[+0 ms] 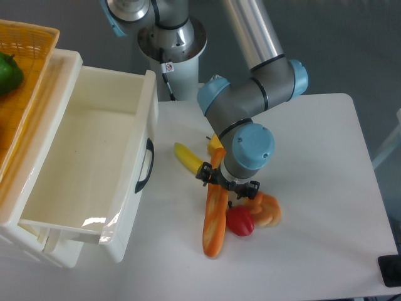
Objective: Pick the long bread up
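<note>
The long bread (213, 226) is an orange-tan baguette lying almost straight up and down in the picture at the middle of the white table (313, 157). Its lower end points to the table's front edge, and its upper part runs under my wrist. My gripper (225, 188) is down over the upper half of the loaf. The blue wrist cap hides most of the fingers, so only black parts show on either side of the loaf. I cannot see whether the fingers press on the loaf.
A red pepper (240, 222) and a knotted golden roll (268, 211) lie right of the loaf. A yellow banana (186, 157) lies to its upper left. A large white bin (94, 169) stands on the left, beside a wicker basket (28, 37) holding a green pepper (7, 72).
</note>
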`<state>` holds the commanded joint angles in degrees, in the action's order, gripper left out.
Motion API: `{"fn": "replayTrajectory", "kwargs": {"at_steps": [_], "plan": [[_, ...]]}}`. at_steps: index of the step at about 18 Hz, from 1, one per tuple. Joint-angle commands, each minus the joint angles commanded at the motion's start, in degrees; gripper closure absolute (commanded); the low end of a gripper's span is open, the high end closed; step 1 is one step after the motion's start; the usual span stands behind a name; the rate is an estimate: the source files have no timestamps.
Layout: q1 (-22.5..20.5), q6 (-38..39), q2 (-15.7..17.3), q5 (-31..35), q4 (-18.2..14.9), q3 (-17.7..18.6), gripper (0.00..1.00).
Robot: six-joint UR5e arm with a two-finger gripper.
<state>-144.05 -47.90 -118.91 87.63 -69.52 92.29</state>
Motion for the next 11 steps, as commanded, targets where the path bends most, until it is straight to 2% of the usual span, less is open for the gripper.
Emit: {"fn": "replayTrajectory", "kwargs": {"at_steps": [3, 6, 8, 10, 11], "plan": [[0.09, 0.0, -0.09, 0.0, 0.0, 0.0, 0.12], [0.18, 0.0, -0.09, -0.09, -0.09, 0.09, 0.35], [0.18, 0.0, -0.09, -0.09, -0.17, -0.52, 0.47], [0.18, 0.09, 0.0, 0.09, -0.35, -0.27, 0.73], [0.26, 0.09, 0.0, 0.17, -0.53, 0.0, 0.91]]}}
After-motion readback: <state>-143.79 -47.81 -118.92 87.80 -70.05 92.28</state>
